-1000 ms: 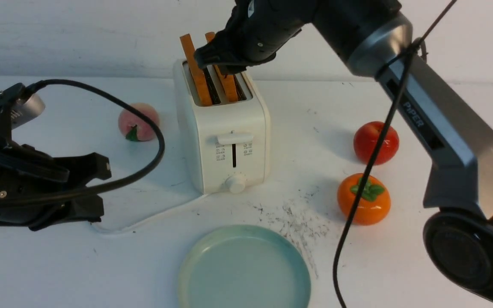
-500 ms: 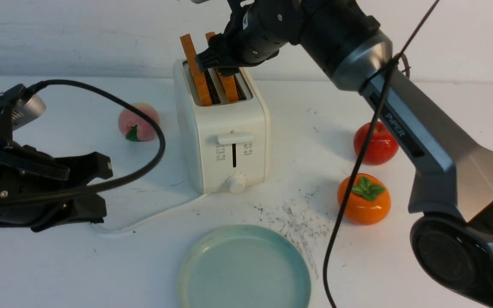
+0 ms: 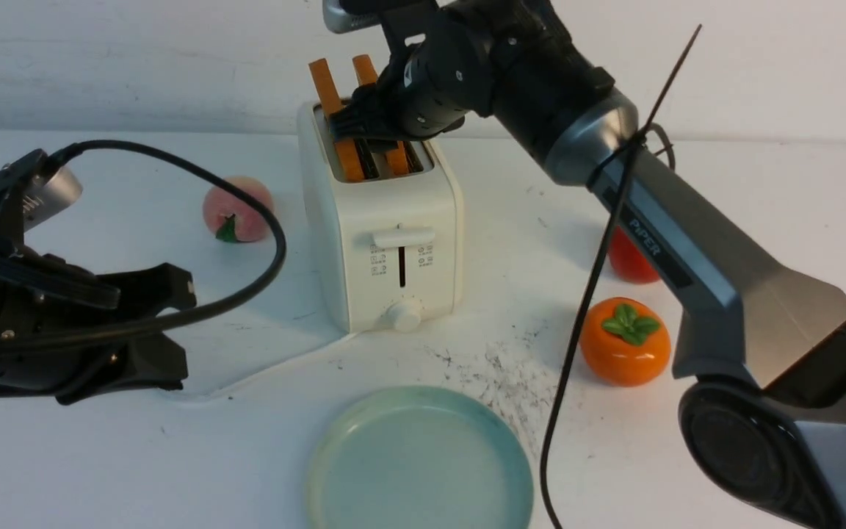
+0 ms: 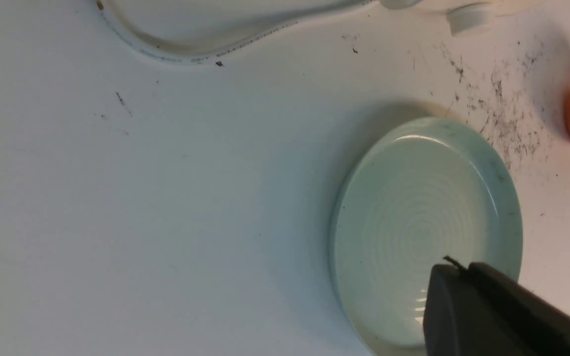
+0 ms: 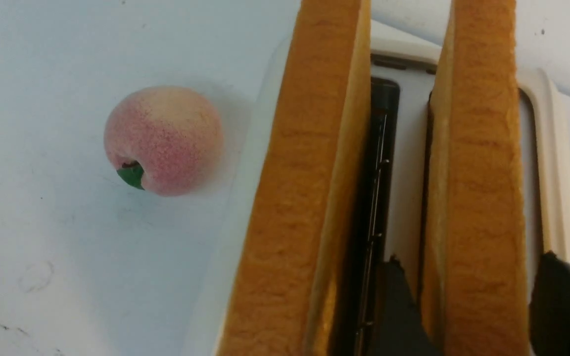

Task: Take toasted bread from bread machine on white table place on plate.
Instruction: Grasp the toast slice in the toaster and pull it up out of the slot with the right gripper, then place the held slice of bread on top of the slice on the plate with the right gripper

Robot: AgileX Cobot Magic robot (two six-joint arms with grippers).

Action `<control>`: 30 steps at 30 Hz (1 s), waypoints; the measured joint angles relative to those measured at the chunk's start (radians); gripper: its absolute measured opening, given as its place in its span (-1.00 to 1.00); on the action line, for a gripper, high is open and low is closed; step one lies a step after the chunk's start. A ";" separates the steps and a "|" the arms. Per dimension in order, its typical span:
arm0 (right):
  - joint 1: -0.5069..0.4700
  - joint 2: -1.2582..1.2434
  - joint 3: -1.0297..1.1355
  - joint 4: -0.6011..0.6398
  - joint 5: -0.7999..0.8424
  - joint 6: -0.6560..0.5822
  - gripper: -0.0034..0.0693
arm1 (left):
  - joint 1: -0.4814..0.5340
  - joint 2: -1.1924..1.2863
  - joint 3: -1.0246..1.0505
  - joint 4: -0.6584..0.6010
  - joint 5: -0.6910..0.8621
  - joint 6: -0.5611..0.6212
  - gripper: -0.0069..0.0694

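Note:
The cream-white bread machine point(image 3: 393, 242) stands mid-table with two toasted bread slices upright in its slots: a left slice point(image 3: 326, 81) point(image 5: 305, 198) and a right slice point(image 3: 364, 70) point(image 5: 478, 198). My right gripper point(image 3: 375, 128) point(image 5: 473, 277) is open and straddles the right slice. One finger sits between the slices and one is outside, with a small gap showing. The pale teal plate point(image 3: 419, 463) point(image 4: 413, 207) lies empty at the front. My left gripper point(image 3: 173, 323) point(image 4: 455, 269) is shut and empty, low at the left, pointing toward the plate.
A peach point(image 3: 238, 208) point(image 5: 164, 141) lies left of the toaster. A red apple point(image 3: 628, 261), partly hidden by my right arm, and an orange persimmon point(image 3: 625, 339) lie to its right. The toaster's white cord point(image 3: 261, 371) loops forward-left. A black cable point(image 3: 577, 330) hangs from my right arm.
My right gripper has come down over the toaster top, around the right slice. The arm now covers part of the red apple. The left arm is still.

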 joint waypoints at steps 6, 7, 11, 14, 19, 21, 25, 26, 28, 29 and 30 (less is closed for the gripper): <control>-0.001 -0.002 0.000 -0.003 0.013 0.000 -0.61 | 0.000 0.000 0.000 0.001 0.017 0.001 -0.81; -0.001 -0.006 0.000 -0.004 0.015 0.000 -0.62 | 0.000 0.000 0.000 0.002 0.024 0.001 -0.81; -0.001 -0.058 0.000 -0.007 0.043 0.000 -0.60 | 0.000 0.000 0.000 0.004 0.032 0.003 -0.80; -0.001 -0.129 0.000 -0.007 0.088 0.000 -0.60 | 0.000 0.000 0.000 0.004 0.032 0.003 -0.79; -0.001 -0.316 0.000 -0.022 0.253 -0.015 -0.60 | 0.000 0.000 0.000 0.006 0.032 0.003 -0.77; -0.001 -0.407 0.006 -0.037 0.277 -0.035 -0.60 | 0.000 0.000 0.000 0.008 0.033 0.003 -0.77; -0.001 -0.558 0.080 -0.037 0.279 -0.047 -0.60 | 0.000 0.000 0.000 0.009 0.036 0.003 -0.77; -0.001 -0.601 0.110 -0.029 0.279 -0.049 -0.60 | 0.000 0.000 0.000 0.010 0.039 0.003 -0.77; -0.001 -0.695 0.216 0.011 0.279 -0.050 -0.60 | 0.000 0.000 0.000 0.015 0.050 0.003 -0.77; -0.001 -0.735 0.273 0.030 0.279 -0.050 -0.60 | 0.000 0.000 0.000 0.017 0.054 0.003 -0.77; -0.001 -0.798 0.370 0.060 0.279 -0.051 -0.60 | 0.000 0.000 0.000 0.021 0.059 0.003 -0.76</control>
